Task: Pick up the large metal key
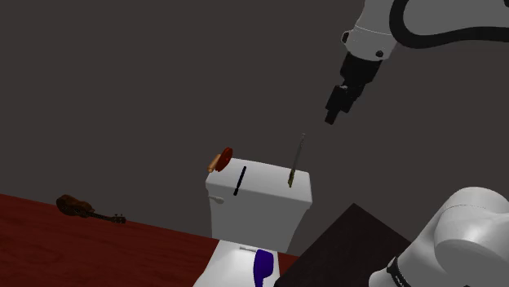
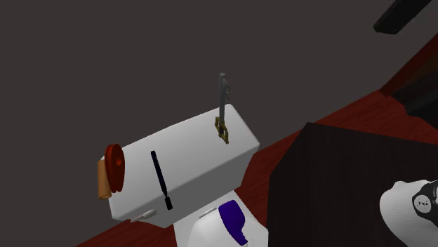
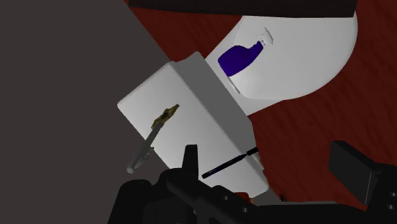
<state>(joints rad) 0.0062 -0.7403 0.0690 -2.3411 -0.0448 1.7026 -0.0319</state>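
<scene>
Nearest the shoulder camera: white arm base point(image 1: 461, 236) at lower right, sitting on the dark stand point(image 1: 351, 236).

Gripper point(image 1: 330, 117): hangs in the air, pointing down. It is above the key's top end and toward the shoulder view's right, clearly apart from it. In the wrist view the gripper point(image 3: 264, 153) has its fingers spread with nothing between them touching either one. The tank lies below it.

Key point(image 1: 296, 163): stands nearly upright on the lid of the white tank point(image 1: 261, 208). It is near the lid's far corner, on the shoulder view's right. Its gold end touches the lid and its grey shaft rises in front of the grey wall point(image 1: 122, 81). The second exterior view shows the same pose.

Other items on the tank:
- Black rod point(image 1: 240, 180) lying flat mid-lid, apart from the key.
- Red-and-orange object point(image 1: 222, 159) at the lid's opposite edge, on the shoulder view's left. What it is I cannot tell.

Below the tank: white seat cover point(image 1: 224, 265) with a purple bottle point(image 1: 263, 267) lying on it.

Floor point(image 1: 81, 245): dark red. A small brown violin point(image 1: 81, 208) lies by the wall, well apart from the tank.
</scene>
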